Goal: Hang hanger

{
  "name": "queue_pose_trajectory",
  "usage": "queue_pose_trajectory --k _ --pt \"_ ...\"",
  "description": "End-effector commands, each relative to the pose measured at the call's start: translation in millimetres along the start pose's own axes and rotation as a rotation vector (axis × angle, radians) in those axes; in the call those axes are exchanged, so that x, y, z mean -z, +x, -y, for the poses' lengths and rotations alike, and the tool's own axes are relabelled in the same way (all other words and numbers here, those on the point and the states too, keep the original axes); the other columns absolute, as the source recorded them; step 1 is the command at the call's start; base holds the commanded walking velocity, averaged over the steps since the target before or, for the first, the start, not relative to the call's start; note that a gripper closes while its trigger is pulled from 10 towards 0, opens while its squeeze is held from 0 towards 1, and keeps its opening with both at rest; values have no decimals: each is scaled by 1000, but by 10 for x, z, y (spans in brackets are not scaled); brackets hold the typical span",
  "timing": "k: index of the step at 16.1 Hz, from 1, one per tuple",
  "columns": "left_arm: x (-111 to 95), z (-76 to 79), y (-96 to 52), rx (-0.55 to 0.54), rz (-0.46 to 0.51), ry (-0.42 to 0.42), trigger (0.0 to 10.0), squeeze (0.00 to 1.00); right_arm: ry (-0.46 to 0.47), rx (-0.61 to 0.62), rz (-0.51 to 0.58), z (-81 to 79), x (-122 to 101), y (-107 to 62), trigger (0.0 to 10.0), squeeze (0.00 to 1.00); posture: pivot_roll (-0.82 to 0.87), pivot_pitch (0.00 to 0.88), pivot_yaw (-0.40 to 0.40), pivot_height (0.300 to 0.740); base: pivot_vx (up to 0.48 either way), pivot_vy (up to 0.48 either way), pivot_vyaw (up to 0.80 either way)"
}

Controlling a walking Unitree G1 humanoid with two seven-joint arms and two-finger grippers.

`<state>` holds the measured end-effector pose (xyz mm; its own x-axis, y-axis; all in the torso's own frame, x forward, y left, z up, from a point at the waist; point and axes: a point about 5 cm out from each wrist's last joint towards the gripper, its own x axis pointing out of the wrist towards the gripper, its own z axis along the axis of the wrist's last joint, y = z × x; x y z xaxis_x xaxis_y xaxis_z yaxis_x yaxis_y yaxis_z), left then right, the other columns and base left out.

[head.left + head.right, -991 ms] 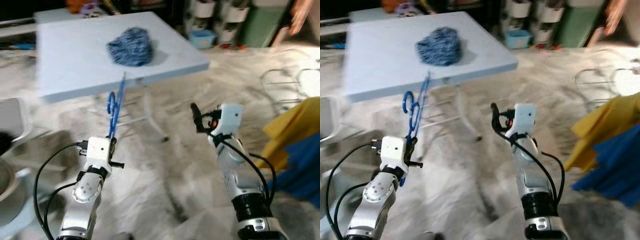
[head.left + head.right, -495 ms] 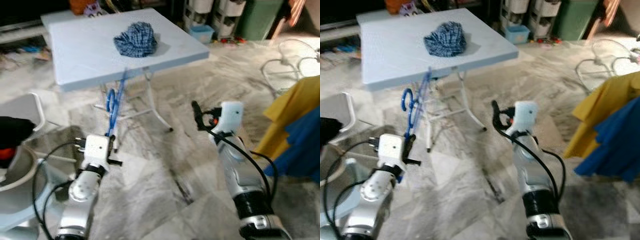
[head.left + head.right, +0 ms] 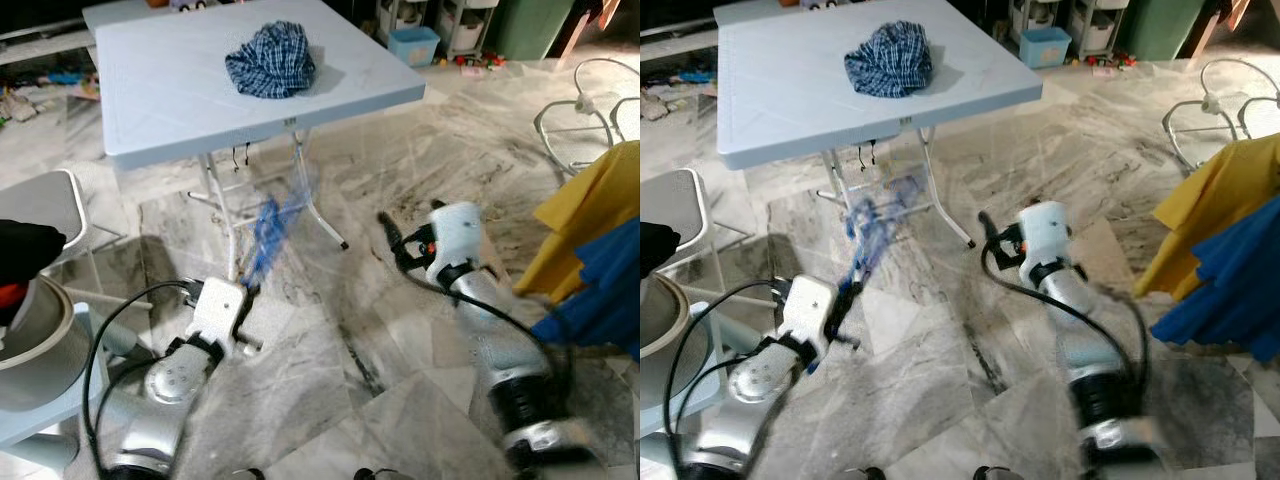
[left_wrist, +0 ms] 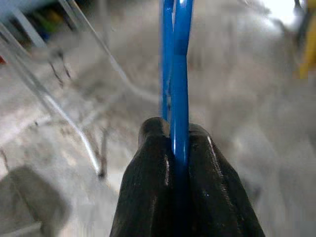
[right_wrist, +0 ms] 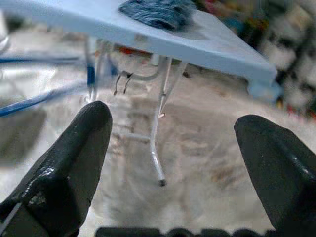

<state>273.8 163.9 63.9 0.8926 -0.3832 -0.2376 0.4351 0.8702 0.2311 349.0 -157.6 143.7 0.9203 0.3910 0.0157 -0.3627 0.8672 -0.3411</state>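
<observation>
One blue hanger pinched in left hand, sticking forward, right hand spread wide, empty

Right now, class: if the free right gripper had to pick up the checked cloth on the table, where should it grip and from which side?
Probably its raised middle, from above. The cloth is a crumpled mound on the table; the right gripper is open.

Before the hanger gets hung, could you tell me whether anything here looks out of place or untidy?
One thing stands out: a blue checked cloth lies crumpled in a heap on the light blue folding table, not folded or hung. Otherwise, the left tool grips the blue hanger firmly, and the right tool is open.
</observation>
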Motion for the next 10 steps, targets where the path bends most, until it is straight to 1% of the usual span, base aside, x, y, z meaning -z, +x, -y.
queue_pose_trajectory --k 1,2,3,4,5,6,7,8,9,10 --pt "114 -37 -67 131 -61 54 10000 0 -111 -150 2 17 -36 8 10000 0 -46 107 -19 740 0 0 0" --pt "121 -74 -82 153 -63 74 10000 0 -147 -199 -3 18 -40 3 10000 0 -47 108 -19 740 0 0 0" --pt "133 -158 -109 195 -75 115 10000 0 -234 -316 -6 -5 -49 -18 10000 0 -52 113 -19 740 0 0 0" --pt "126 -262 -122 204 -81 149 10000 0 -310 -455 -25 -59 -27 -56 10000 0 -52 116 -20 740 0 0 0" --pt "102 -327 -133 216 -77 173 10000 0 -365 -556 -48 -104 2 -84 10000 0 -54 119 -21 740 0 0 0" --pt "49 -386 -137 244 -57 235 10000 0 -414 -689 -81 -187 52 -109 10000 0 -52 124 -23 740 0 0 0" --pt "12 -413 -134 262 -41 257 10000 0 -449 -751 -89 -230 75 -112 10000 0 -52 124 -23 740 0 0 0" --pt "-7 -420 -128 269 -36 259 10000 0 -477 -762 -85 -252 76 -94 10000 0 -53 129 -25 740 0 0 0" --pt "-44 -395 -112 301 -22 263 10000 0 -561 -811 -65 -351 64 -44 10000 0 -53 133 -24 740 0 0 0" --pt "-33 -343 -111 338 -24 278 10000 0 -600 -836 -44 -416 36 -9 10000 0 -51 137 -23 740 0 0 0"
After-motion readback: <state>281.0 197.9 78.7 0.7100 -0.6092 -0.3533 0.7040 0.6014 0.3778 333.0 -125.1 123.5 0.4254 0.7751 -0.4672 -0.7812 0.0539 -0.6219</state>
